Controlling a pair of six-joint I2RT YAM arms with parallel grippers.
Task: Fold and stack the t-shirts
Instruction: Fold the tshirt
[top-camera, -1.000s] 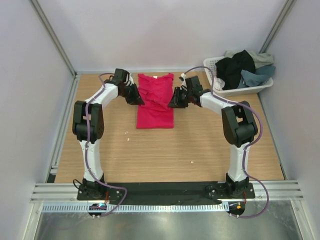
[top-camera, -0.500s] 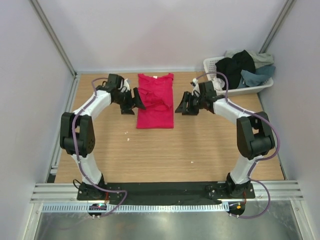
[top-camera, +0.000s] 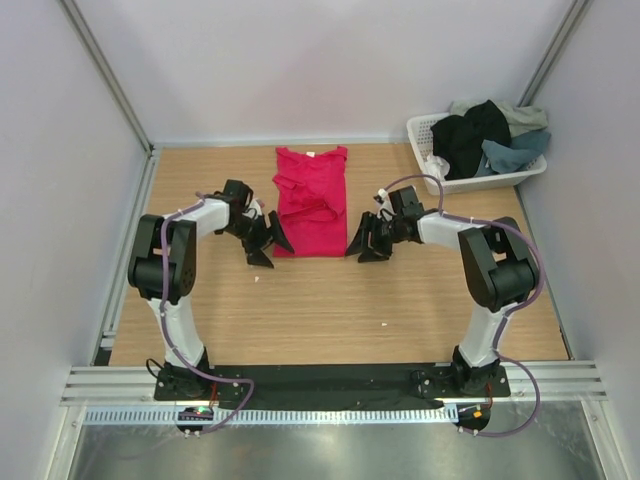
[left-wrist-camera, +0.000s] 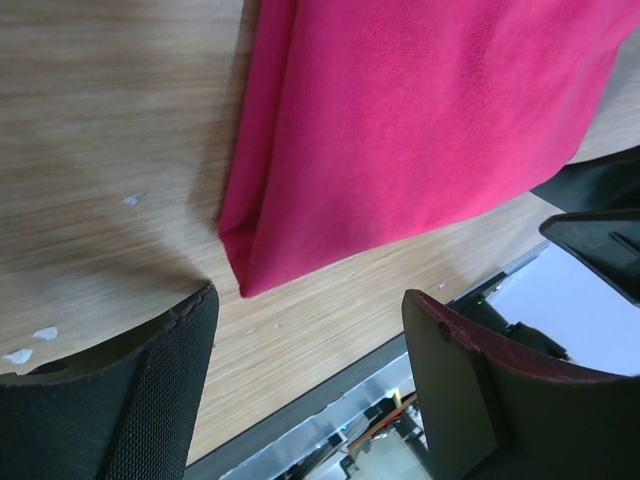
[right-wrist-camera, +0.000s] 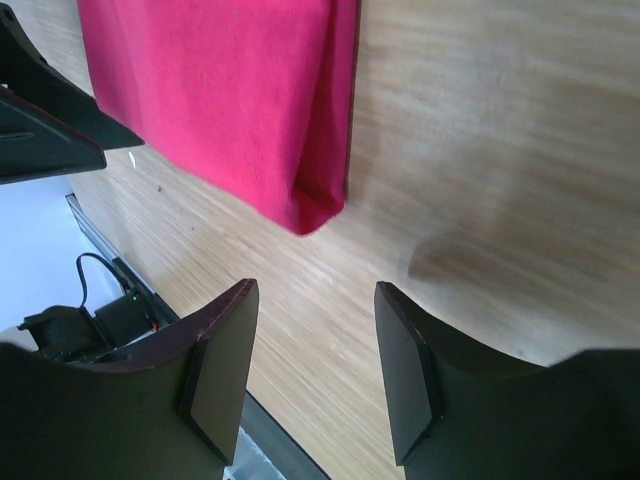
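I am viewing the wooden table (top-camera: 320, 300) from above, with both arms reaching in from the near edge.

The left gripper (top-camera: 264, 245) is hovering low over the wood just beside the near left corner of the pink t-shirt (top-camera: 311, 205). Its jaws are standing wide apart and holding nothing. In the left wrist view the folded corner of the t-shirt (left-wrist-camera: 420, 120) is lying just beyond the gap between the fingers (left-wrist-camera: 160, 390), apart from them.

The right gripper (top-camera: 365, 243) is mirroring this at the near right corner, jaws likewise spread and empty. In its wrist view the corner of the t-shirt (right-wrist-camera: 220, 100) is lying beyond the fingertips (right-wrist-camera: 225, 360).

The pink t-shirt is lying folded into a long strip at the table's middle, collar toward the far wall.

At the far right a white basket (top-camera: 424, 126) is holding a black t-shirt (top-camera: 470, 130), a slate-blue t-shirt (top-camera: 510, 153) and a grey-green t-shirt (top-camera: 522, 115), heaped loosely.
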